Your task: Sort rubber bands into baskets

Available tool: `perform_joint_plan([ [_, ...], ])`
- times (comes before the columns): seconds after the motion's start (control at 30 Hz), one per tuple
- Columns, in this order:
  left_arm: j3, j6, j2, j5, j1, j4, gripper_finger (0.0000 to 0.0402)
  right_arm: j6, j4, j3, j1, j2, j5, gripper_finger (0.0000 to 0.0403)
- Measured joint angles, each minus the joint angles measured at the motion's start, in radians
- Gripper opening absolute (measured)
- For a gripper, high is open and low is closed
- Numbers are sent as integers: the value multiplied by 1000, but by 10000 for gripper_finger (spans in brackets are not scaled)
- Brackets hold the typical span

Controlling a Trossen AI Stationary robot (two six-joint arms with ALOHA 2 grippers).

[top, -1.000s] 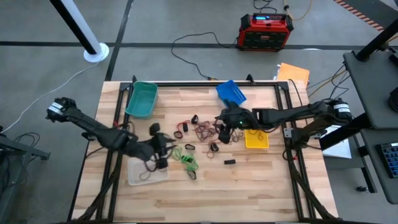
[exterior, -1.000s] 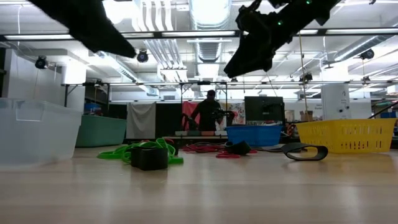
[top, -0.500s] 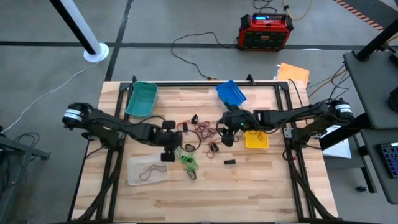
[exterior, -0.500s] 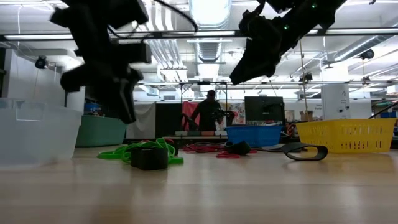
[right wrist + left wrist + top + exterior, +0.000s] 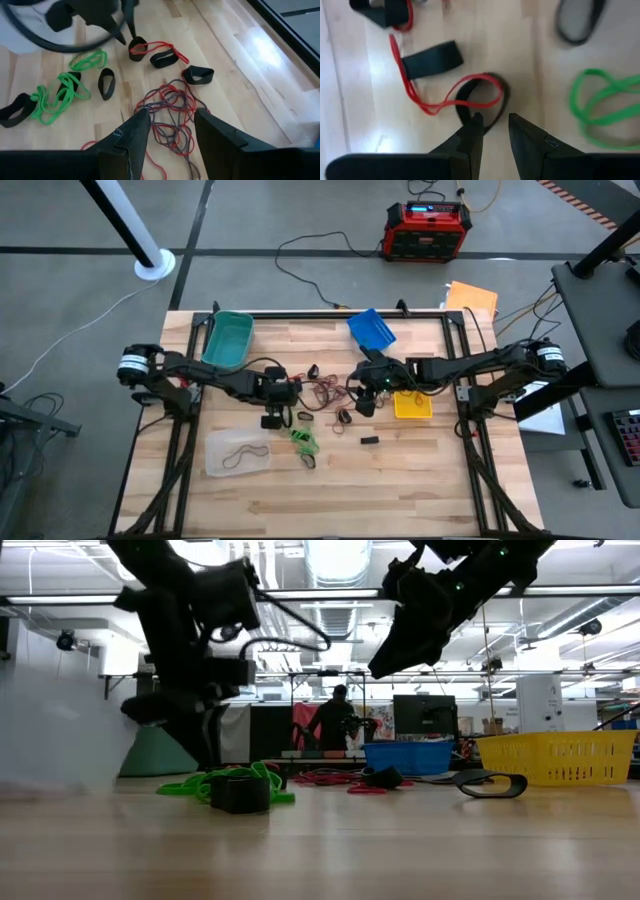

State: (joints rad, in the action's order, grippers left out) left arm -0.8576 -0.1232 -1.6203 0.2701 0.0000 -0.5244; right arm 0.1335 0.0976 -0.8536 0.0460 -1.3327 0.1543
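Observation:
Loose rubber bands lie on the wood mid-table: a red and dark tangle (image 5: 328,388), green ones (image 5: 303,438), and black ones. My left gripper (image 5: 495,120) points steeply down, slightly open and empty. It stands just above a black band (image 5: 481,102) with a red band (image 5: 420,102) lying across it. My right gripper (image 5: 172,122) hangs open and empty, high above the red and dark tangle (image 5: 170,112). The baskets are teal (image 5: 227,340), blue (image 5: 372,328), yellow (image 5: 412,406) and clear (image 5: 238,452). The clear one holds a dark band.
A small black block (image 5: 370,440) lies near the table's middle, toward the near edge. Bare wood spreads along the near edge (image 5: 400,490). A person stands far behind the table (image 5: 338,720).
My left gripper has swung from over the clear basket toward the far edge and the table's middle. It has sunk and tipped to point steeply down over the black and red bands. No band has moved.

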Motion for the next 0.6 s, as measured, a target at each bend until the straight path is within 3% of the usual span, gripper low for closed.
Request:
perform_joint_plan([
  [0.6,2,4,-32,8,17,-14,77,-6,-3,0,0,0,2,150],
])
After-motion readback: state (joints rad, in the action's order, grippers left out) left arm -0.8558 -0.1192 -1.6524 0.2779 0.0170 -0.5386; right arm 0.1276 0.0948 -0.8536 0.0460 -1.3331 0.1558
